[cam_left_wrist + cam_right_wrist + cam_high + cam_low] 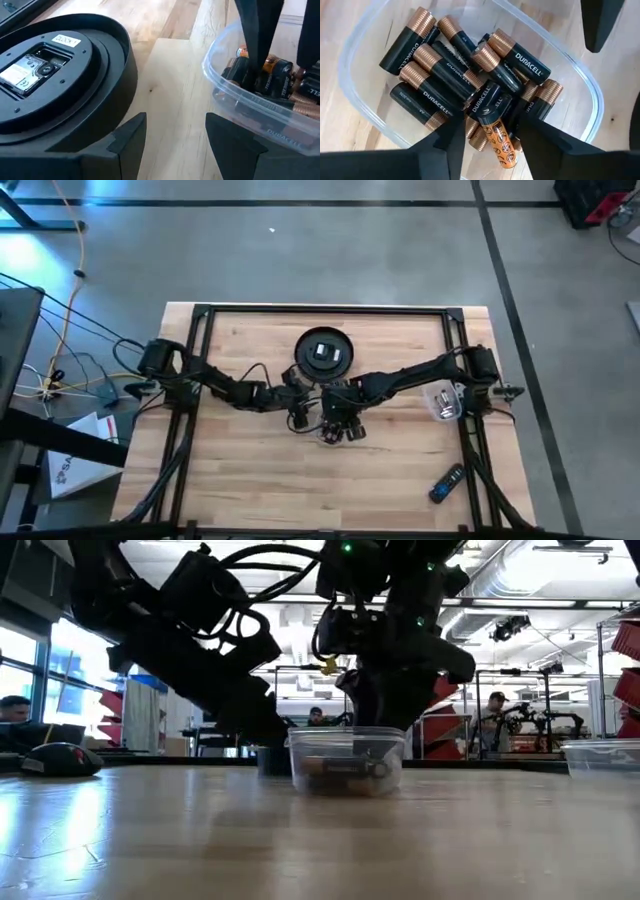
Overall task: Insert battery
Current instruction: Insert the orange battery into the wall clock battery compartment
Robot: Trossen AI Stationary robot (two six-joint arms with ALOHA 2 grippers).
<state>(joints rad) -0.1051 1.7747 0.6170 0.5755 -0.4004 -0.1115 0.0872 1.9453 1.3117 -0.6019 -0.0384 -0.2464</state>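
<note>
A round black clock [322, 352] lies back up at the table's far middle, its battery bay [30, 70] showing. Just nearer stands a clear tub [365, 120] holding several black-and-copper batteries [445, 75]. My right gripper [490, 145] points down into the tub, open. Its fingers stand on either side of one tilted battery with an orange end [496, 131]. My left gripper [175, 135] hovers open over bare wood between the clock [60, 85] and the tub [250, 100], with nothing between its fingers. My right gripper reaches down from above into the tub, one finger on each side of the orange-ended battery [490, 112], which leans on the pile. One finger [530, 137] stands right beside it. I cannot tell whether either finger touches it.
A second clear tub [443, 402] stands toward the table's right edge, and a dark remote [447, 483] lies at the near right. Both arms meet close together at the table's middle. Bare wood stretches along the near side.
</note>
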